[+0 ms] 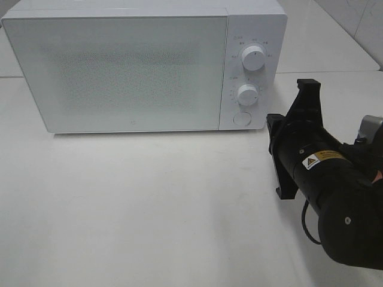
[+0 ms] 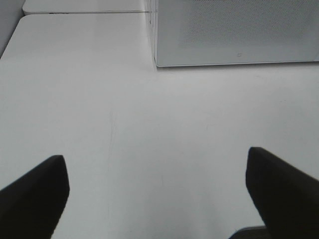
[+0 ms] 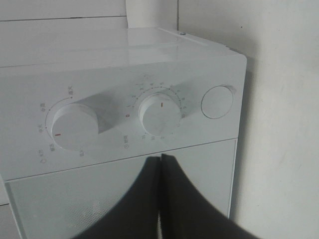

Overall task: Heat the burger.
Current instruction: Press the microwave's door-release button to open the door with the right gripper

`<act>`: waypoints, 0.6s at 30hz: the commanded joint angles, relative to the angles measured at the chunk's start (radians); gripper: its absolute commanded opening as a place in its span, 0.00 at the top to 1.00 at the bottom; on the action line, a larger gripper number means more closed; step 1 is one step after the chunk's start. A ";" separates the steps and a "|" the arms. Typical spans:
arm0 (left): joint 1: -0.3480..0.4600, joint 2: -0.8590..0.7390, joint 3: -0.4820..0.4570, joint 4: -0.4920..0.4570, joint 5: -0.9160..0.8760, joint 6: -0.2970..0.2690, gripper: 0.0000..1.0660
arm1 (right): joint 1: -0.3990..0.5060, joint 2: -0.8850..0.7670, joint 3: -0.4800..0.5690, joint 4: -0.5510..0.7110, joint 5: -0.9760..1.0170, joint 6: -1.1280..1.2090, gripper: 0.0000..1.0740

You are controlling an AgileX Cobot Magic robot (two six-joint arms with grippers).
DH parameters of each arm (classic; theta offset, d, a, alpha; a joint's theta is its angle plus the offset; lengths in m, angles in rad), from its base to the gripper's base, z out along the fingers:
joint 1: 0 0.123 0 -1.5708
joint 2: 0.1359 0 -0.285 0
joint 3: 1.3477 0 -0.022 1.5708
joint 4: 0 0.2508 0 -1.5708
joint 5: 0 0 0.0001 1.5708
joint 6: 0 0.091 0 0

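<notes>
The burger is out of view in every frame. The white microwave (image 1: 119, 66) stands at the back of the table with its door closed. My right gripper (image 3: 161, 158) is shut, its two black fingers pressed together with nothing between them. It faces the microwave's control panel, just short of the two knobs (image 3: 160, 117) and the round button (image 3: 217, 101). In the high view the right arm (image 1: 311, 161) reaches in from the right beside the panel. My left gripper (image 2: 155, 155) hangs open over bare table, to the front left of the microwave (image 2: 234, 30).
The white table (image 1: 149, 209) spreads in front of the microwave. The upper knob (image 1: 254, 58), lower knob (image 1: 246, 94) and door button (image 1: 242, 118) sit on the right panel. A tiled wall (image 1: 359, 24) rises behind at the right.
</notes>
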 commanded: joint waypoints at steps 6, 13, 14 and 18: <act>0.000 -0.004 0.002 -0.009 -0.002 -0.004 0.17 | -0.044 0.000 -0.031 0.024 0.149 -0.036 1.00; 0.000 -0.004 0.002 -0.009 -0.002 -0.004 0.17 | -0.094 0.028 -0.079 -0.006 0.175 -0.109 1.00; 0.000 -0.004 0.002 -0.009 -0.002 -0.004 0.17 | -0.093 0.043 -0.085 -0.014 0.177 -0.103 1.00; 0.000 -0.004 0.002 -0.009 -0.002 -0.004 0.17 | -0.093 0.103 -0.117 -0.033 0.178 -0.084 1.00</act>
